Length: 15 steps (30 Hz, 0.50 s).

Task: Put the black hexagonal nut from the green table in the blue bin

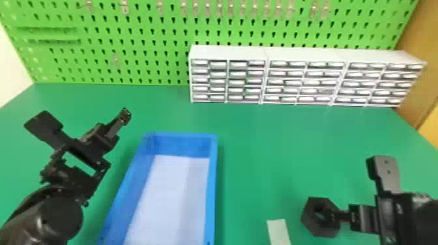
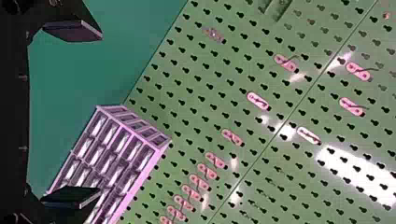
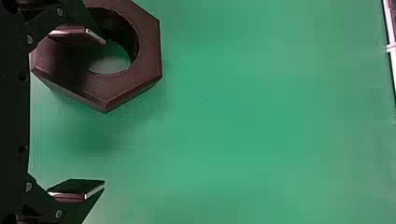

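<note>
So my right pincer (image 3: 102, 113) is spread wide with nothing pinched in it, and the black hexagonal nut (image 1: 329, 228) is on the green table (image 1: 277, 146), off to the right of the blue bin (image 1: 211, 182). One finger (image 3: 70, 37) is right over the nut's hole and the other (image 3: 70, 191) is out past its rim. No clue if that first finger is dipped into the hole or just above it, can't tell from here.

Pretty sure the point of lining up like that is to clamp one wall of the ring instead of the whole nut, since the full thing looks chunky for my grip. Step in hand is the pickup, imo, so really early days. Next I'd want to settle the finger into the hole, then squeeze. Off-centre hold though, so the nut could swing or tip on the lift, and a finger could catch the edge on the way down.

Bin's handy between my arms with its top facing up, so it should be a short carry. Left pincer (image 2: 99, 113) hangs beyond the bin's left side, fingers apart and empty, which leaves my right arm room to drop the nut in.
</note>
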Each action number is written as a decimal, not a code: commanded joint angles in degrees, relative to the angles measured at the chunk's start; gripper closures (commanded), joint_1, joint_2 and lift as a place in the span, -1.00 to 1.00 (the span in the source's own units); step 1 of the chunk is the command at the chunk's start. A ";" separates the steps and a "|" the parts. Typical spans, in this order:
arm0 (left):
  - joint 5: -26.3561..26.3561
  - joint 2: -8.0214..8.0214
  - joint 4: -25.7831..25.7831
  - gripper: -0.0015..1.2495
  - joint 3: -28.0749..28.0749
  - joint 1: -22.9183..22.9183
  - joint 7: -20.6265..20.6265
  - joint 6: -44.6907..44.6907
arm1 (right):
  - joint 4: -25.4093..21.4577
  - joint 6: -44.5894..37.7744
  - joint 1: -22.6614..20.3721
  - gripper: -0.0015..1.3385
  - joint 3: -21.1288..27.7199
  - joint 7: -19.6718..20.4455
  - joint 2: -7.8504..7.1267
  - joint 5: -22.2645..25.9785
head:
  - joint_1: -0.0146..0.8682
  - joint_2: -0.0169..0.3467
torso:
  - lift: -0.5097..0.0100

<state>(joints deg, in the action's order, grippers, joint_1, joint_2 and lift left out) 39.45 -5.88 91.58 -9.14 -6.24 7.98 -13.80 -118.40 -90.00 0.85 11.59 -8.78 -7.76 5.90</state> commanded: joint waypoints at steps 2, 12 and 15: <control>0.01 -0.01 0.00 -0.81 -0.01 0.00 0.01 0.00 | 0.45 -0.08 -0.41 -0.66 -0.08 -0.01 0.11 -0.01 | 0.54 -0.73 | 0.58; 0.01 -0.01 0.00 -0.81 -0.01 0.00 0.10 0.00 | 0.71 1.05 -0.59 -0.66 0.01 -0.01 0.11 -0.36 | 0.54 -0.73 | 0.58; 0.01 -0.01 0.00 -0.81 -0.01 0.00 0.10 0.00 | 0.71 1.32 -0.59 -0.66 -0.08 -0.01 0.11 -0.63 | 0.54 -0.73 | 0.58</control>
<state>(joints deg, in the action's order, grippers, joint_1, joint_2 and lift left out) 39.45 -5.88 91.58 -9.16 -6.24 8.09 -13.80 -117.69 -89.04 0.26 11.60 -8.79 -7.64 5.52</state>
